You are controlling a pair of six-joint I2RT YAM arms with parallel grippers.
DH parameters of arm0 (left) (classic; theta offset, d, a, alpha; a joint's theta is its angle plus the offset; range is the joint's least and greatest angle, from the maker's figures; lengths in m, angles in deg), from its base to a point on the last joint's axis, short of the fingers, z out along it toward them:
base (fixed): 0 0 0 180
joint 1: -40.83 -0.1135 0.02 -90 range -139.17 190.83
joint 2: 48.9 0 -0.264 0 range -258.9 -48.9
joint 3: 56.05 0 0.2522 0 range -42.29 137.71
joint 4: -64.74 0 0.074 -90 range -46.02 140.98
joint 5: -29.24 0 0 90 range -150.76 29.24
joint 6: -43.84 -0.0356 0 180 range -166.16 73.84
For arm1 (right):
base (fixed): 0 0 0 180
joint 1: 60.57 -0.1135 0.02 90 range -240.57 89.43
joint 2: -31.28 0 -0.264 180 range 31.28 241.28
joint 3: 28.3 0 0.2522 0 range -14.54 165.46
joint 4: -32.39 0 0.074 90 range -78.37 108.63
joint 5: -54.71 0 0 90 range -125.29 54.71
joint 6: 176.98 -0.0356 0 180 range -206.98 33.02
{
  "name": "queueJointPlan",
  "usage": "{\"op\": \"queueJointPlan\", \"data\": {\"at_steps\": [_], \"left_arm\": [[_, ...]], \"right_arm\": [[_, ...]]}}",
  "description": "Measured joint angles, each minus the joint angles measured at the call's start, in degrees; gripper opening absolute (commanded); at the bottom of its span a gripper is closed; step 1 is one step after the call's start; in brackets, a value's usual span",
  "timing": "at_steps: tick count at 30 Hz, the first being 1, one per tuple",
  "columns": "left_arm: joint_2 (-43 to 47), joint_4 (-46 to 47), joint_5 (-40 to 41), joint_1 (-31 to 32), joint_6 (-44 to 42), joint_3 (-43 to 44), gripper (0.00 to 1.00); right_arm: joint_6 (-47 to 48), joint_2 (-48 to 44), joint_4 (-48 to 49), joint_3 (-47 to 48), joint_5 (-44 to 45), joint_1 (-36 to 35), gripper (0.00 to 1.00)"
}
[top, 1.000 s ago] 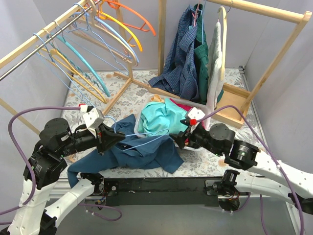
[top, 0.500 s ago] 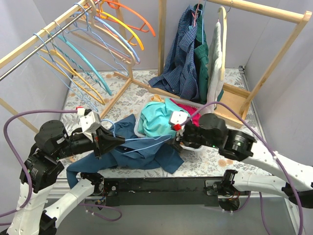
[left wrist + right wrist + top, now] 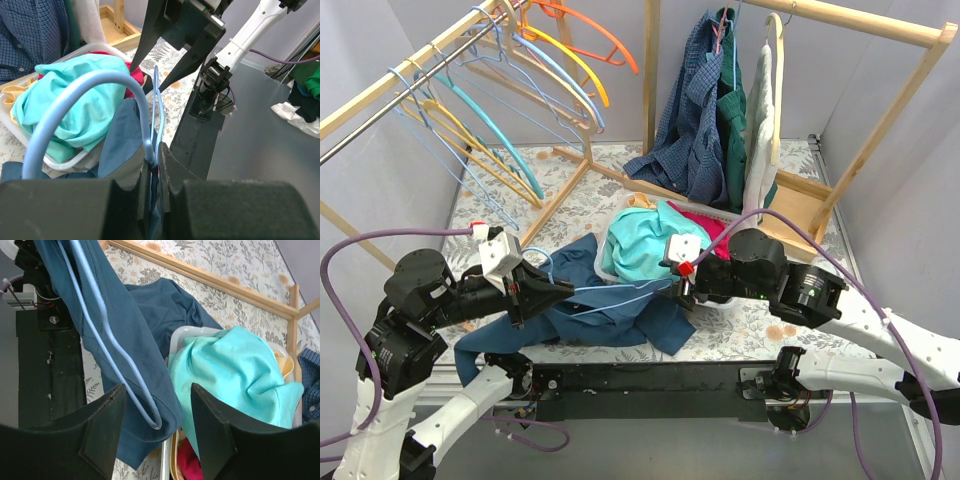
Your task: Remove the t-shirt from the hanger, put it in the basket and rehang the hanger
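- Table [image 3: 745, 325]: floral-print top.
- White laundry tray [image 3: 186, 331] sits mid-table, heaped with clothes, a teal one on top.
- Dark blue t-shirt [image 3: 610, 315]: lower part lies on the table, touching the tray's near side. Its left end hangs over the near edge.
- Left wooden rack base [image 3: 563, 192] stands far left.
- Right wooden rack base [image 3: 802, 212] stands far right, just behind the tray.

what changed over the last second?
Right gripper swung left to the hanger and now straddles its free end, jaws open. Left gripper drew back slightly left, still shut on the hanger. Navy t-shirt still draped on it; basket unmoved.
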Motion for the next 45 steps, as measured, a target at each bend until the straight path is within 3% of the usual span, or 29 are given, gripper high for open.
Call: {"op": "queueJointPlan", "data": {"at_steps": [9,11,13,19,20,21,22,25,32,45], "left_arm": [[0.4,-0.1,0.2,0.0,0.0,0.0,0.00],[0.5,-0.5,0.5,0.0,-0.1,0.0,0.00],[0.6,-1.1,0.8,0.0,-0.3,0.0,0.00],[1.3,-0.6,3.2,0.0,-0.3,-0.7,0.00],[1.6,-0.5,3.6,0.1,-0.2,-1.1,0.12],[1.8,-0.2,4.1,0.2,0.0,-1.5,0.34],[2.1,0.3,4.6,0.2,0.2,-2.0,0.68],[2.9,1.3,8.1,0.2,0.5,-3.6,0.87],[8.5,3.5,16.4,0.2,2.6,-8.8,0.95],[13.4,4.0,38.0,0.2,8.2,-16.6,0.95]], "right_arm": [[0.2,1.9,0.0,1.0,-5.1,0.0,0.34],[0.2,3.0,-0.3,1.0,-5.8,0.0,0.22],[0.0,3.5,-0.6,1.0,-6.3,0.0,0.02],[0.6,2.9,-2.2,1.0,-7.5,-0.3,0.01],[0.6,2.6,-2.3,1.0,-7.3,-0.4,0.01],[0.6,2.3,-2.5,1.0,-7.1,-0.4,0.01],[0.6,1.9,-2.6,1.0,-6.6,-0.4,0.01],[0.3,0.3,-3.4,1.0,-4.7,-0.7,0.01],[0.8,-5.5,-7.8,0.9,3.8,-0.3,0.01],[1.9,-10.6,-16.2,6.6,14.3,-0.1,0.01]]}}
